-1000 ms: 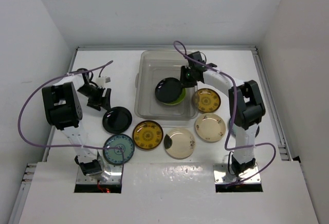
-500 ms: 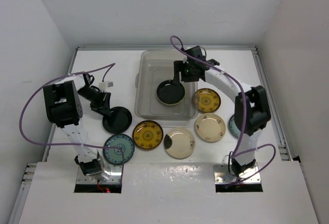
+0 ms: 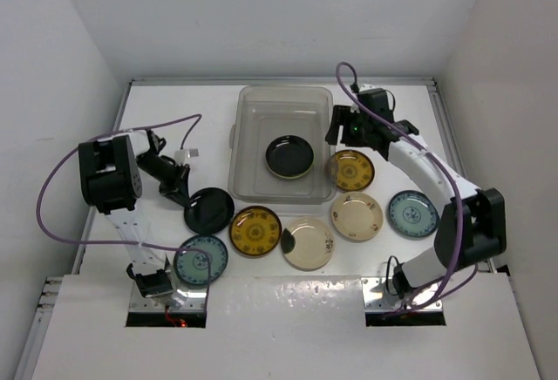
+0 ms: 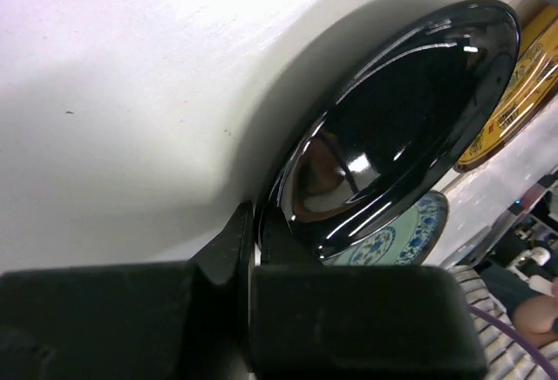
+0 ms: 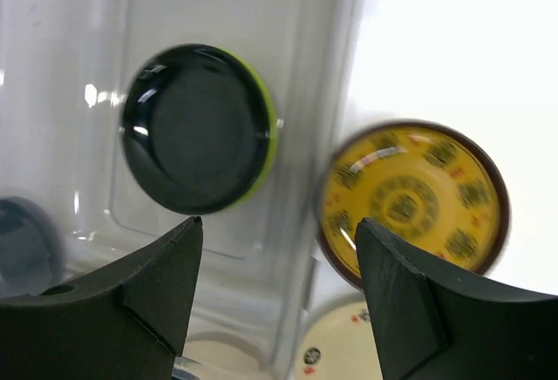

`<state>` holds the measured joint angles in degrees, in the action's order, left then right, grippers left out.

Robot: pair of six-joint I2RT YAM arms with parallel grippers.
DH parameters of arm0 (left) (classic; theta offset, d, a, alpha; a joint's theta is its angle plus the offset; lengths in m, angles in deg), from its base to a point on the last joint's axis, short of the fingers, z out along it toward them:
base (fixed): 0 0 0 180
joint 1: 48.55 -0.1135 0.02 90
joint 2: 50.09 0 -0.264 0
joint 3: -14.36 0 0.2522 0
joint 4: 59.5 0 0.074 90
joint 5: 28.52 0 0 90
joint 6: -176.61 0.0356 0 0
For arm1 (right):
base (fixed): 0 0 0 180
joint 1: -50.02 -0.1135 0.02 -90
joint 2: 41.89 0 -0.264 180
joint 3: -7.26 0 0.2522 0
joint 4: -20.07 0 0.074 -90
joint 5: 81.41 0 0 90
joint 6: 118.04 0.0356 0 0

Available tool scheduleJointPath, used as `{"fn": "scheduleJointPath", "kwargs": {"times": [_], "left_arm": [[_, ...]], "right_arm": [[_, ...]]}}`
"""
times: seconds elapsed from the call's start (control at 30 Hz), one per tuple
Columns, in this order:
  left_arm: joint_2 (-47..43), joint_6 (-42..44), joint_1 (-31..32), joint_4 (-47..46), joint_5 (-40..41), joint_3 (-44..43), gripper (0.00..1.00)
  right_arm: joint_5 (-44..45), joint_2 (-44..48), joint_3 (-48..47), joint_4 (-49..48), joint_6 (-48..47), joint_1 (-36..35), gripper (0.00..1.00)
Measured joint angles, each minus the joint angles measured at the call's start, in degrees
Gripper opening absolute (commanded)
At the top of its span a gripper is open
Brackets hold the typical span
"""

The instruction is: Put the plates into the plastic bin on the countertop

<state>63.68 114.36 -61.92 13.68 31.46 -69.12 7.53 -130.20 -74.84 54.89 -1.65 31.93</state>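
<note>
Grip check first: L gripper [image 4: 253, 234] clamped on rim of black plate [image 3: 209, 210], tilted up off countertop [image 3: 170, 105], 8 o'clock from bin [image 3: 237, 149]. Lift higher, level out, clear bin wall w/ margin before release. R gripper [image 5: 279, 249] spread wide, empty, at bin's 3 o'clock.

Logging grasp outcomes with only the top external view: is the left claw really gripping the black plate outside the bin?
Observer: Yes; the left wrist view shows the left claw shut on that black plate, at its near rim.
Operator: Is the right claw carrying anything?
Observer: No; its wrist view shows it open and empty over the plastic bin.
Operator: Anything under the binned plate?
Observer: A lime green plate, its rim peeking out.
</note>
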Motion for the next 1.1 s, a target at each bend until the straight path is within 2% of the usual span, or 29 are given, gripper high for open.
{"fn": "scheduleJointPath", "kwargs": {"times": [0.13, 0.5, 0.9, 1.1], "left_arm": [[0.50, -1.38, -0.31, 0.61, 0.72, -2.43, 0.00], [-3.23, -6.08, -1.46, -4.83, 2.47, -18.64, 0.00], [-8.83, -12.00, -0.33, -6.49, 2.38, -34.25, 0.00], [-9.66, -14.58, 4.59, -7.30, 0.59, -43.10, 0.00]], "right_arm": [[0.44, 4.50, 4.66, -0.13, 0.83, 2.49, 0.70], [0.20, 15.61, 14.84, -1.75, 3.72, 12.83, 0.70], [-1.20, 20.39, 18.21, -2.08, 5.64, 22.40, 0.69], [-2.93, 20.46, 19.56, -1.77, 7.10, 26.36, 0.68]]}}
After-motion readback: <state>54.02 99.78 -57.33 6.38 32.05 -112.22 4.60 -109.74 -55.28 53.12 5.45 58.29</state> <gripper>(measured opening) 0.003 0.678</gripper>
